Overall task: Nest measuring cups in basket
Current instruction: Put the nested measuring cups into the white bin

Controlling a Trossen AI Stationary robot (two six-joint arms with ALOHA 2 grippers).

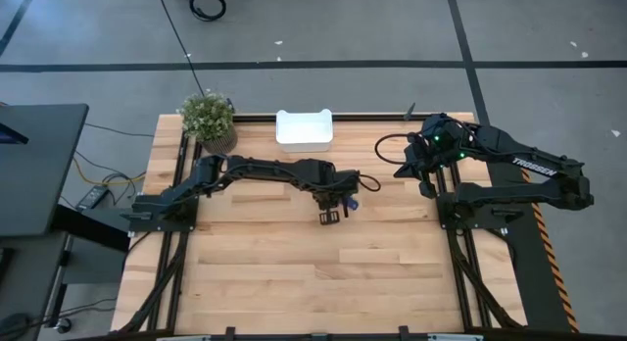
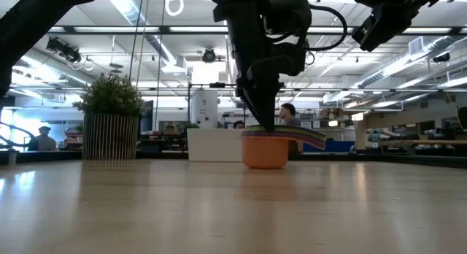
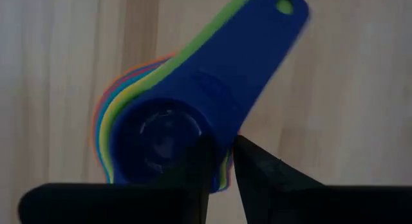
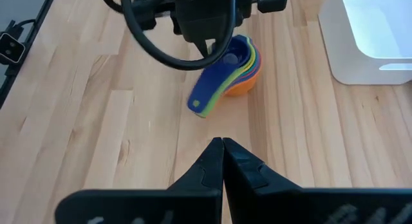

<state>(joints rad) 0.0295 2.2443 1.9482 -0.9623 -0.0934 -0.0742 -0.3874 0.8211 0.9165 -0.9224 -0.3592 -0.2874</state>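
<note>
Wooden slat surface (image 1: 294, 272) carries stacked coloured plastic measuring cups (image 4: 235, 66) mid-frame, under the left end effector (image 1: 330, 216), which hovers just above the stack's rim. White plastic basket (image 1: 304, 128) lies toward the upper edge; right end effector (image 4: 223, 147) is pressed together, farther away.

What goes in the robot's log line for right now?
left gripper: at cups rim | cups: stacked on table, outside basket | right gripper: shut, waiting

The left arm stretches across toward the centre, its gripper (image 1: 345, 206) pointing down with fingers narrowly parted. The right arm waits folded, its gripper (image 4: 223, 147) closed.
</note>
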